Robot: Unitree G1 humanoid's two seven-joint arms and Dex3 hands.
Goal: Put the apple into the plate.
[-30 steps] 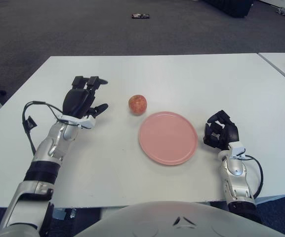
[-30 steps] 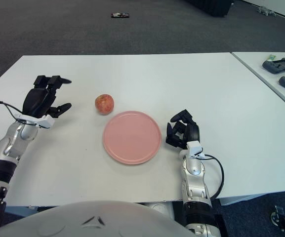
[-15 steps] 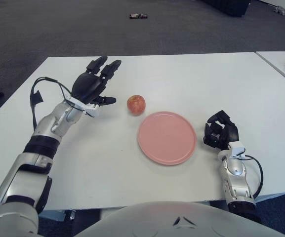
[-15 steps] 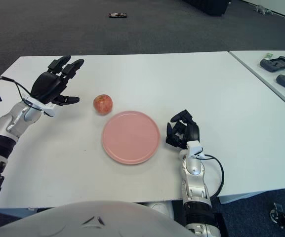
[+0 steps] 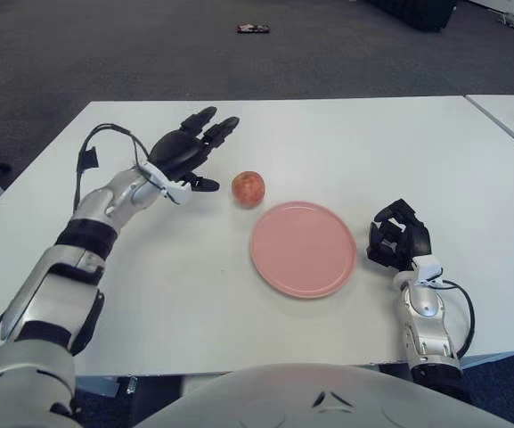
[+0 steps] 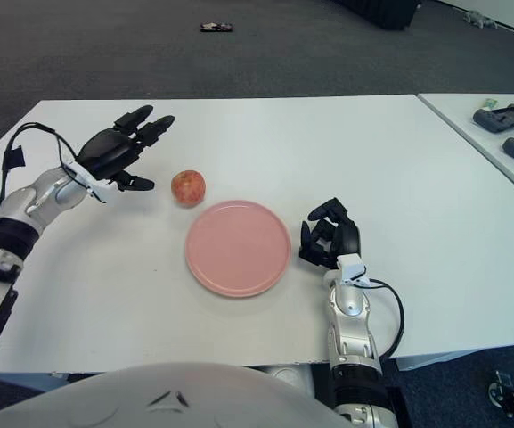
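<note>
A reddish-yellow apple (image 5: 248,188) sits on the white table (image 5: 328,143), just beyond the far left rim of a pink plate (image 5: 303,248). My left hand (image 5: 193,152) hovers a short way left of the apple, fingers spread and holding nothing, thumb pointing toward the fruit. A small gap separates the hand from the apple. My right hand (image 5: 398,234) shows to the right of the plate with its fingers curled, holding nothing.
A second white table (image 6: 497,134) at the right carries dark devices (image 6: 506,116). A small dark object (image 5: 253,29) lies on the grey carpet beyond the table.
My left hand has swung up and rightward across the table, closing on the apple with fingers extended. The apple, the plate and the right hand have stayed put.
</note>
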